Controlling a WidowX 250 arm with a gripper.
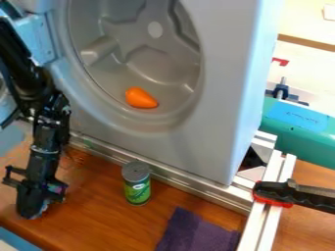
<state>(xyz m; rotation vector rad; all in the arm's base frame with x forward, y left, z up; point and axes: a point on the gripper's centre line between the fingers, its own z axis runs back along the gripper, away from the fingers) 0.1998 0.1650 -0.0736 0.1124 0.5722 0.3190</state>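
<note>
From where I stand, the black gripper [34, 207] hangs low over the wooden table [95, 208], left of the green can [137, 190] in my view and apart from it. I can't tell whether it is spread wide or drawn narrow, or whether it holds anything. The can stands upright, just beside the metal rail [180, 182], with a purple cloth [196, 234] nearby. An orange toy [140, 98] lies low inside the grey drum [157, 66] of the toy washer [226, 78]. Working well here would mean coming at the can squarely, clear of the rail; the orange toy's smooth, tapered shape would want a centred grip and room from the drum's rim.
</note>
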